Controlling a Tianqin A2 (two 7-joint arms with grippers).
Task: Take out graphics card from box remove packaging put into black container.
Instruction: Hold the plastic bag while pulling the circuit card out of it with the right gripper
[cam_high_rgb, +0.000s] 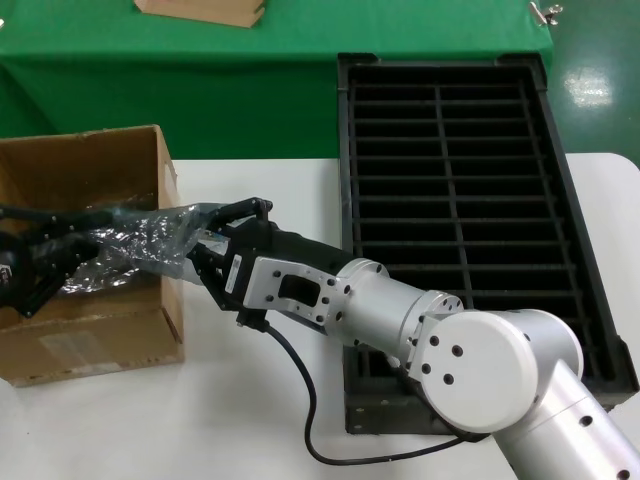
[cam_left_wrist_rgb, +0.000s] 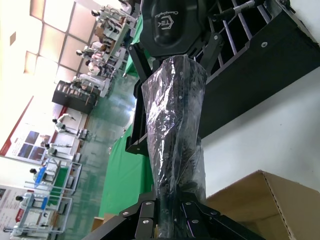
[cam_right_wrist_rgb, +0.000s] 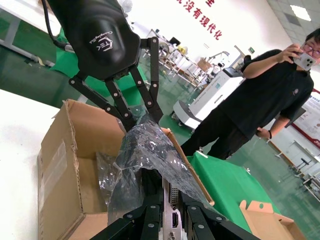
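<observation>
Fingers of the right gripper (cam_high_rgb: 208, 243) are closed on the graphics card's bracket at one end of the packaging (cam_high_rgb: 140, 240), the crinkled translucent bag that stretches across the open top of the box (cam_high_rgb: 90, 330). The silver right arm reaches in from the lower right of the head view, crossing the white table (cam_high_rgb: 250, 420) in front of the black container (cam_high_rgb: 470, 200), with its black cable trailing on the tabletop beneath it.

At the opposite end of the bag, the left gripper (cam_high_rgb: 45, 250) has its fingers closed on the plastic, so the packaging hangs taut between the two grippers, across the middle of the box's right side. The left wrist view shows the bag running from the left gripper's own fingers up to the right gripper's dark body, widening toward that far end.

Inside the bag, the graphics card (cam_right_wrist_rgb: 172, 200) is partly visible in the right wrist view: a silver bracket with ports sticks out of the plastic between the right gripper's fingers. More crinkled plastic lies down inside the box.

The box stands at the table's left edge, a pale label on its front side. The black container lies to the right of it, well apart, its narrow slots open upward. Green cloth (cam_high_rgb: 200, 90) covers the surface behind the table.
</observation>
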